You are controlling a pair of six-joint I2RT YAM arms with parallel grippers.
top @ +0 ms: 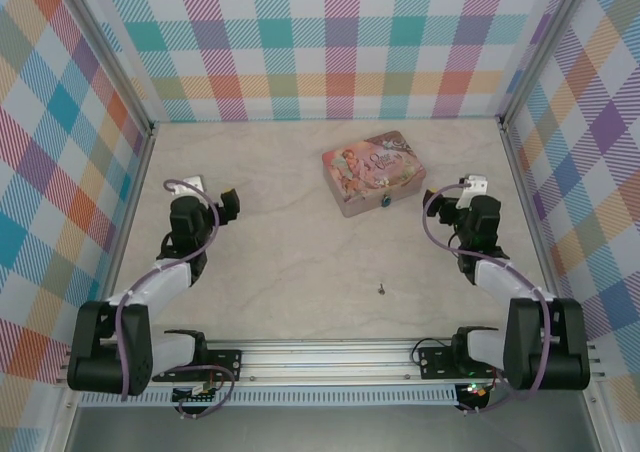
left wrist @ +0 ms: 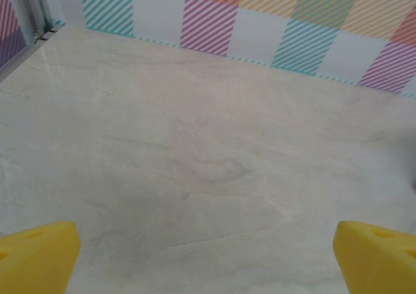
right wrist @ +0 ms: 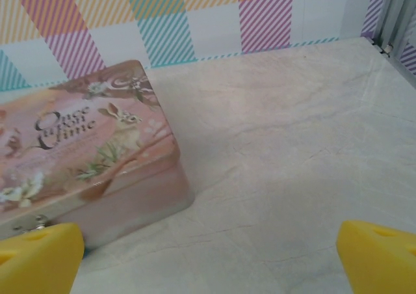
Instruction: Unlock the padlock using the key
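Tin [top: 374, 172] comes first as the landmark: pink, illustrated, lid down. Well to the tin's left hangs the left gripper [top: 226, 205], and near the tin's right end the right gripper [top: 444, 204]. Both have their jaws spread wide and hold nothing. On the tin's front wall hangs the padlock [top: 386, 203], a teal speck. Well in front of the tin, alone on the bare top, lies the key [top: 382, 289].

Likely trouble, as I judge it: the key is thin and low, so broad pads may skid it away or close over nothing. The tin, if unbraced, may also slide when the key is pushed at the lock.

Behind and beside the tin, the walls [top: 340, 42] are bright plaid. The table [top: 270, 262] under the tin is pale, veined and smooth-looking.
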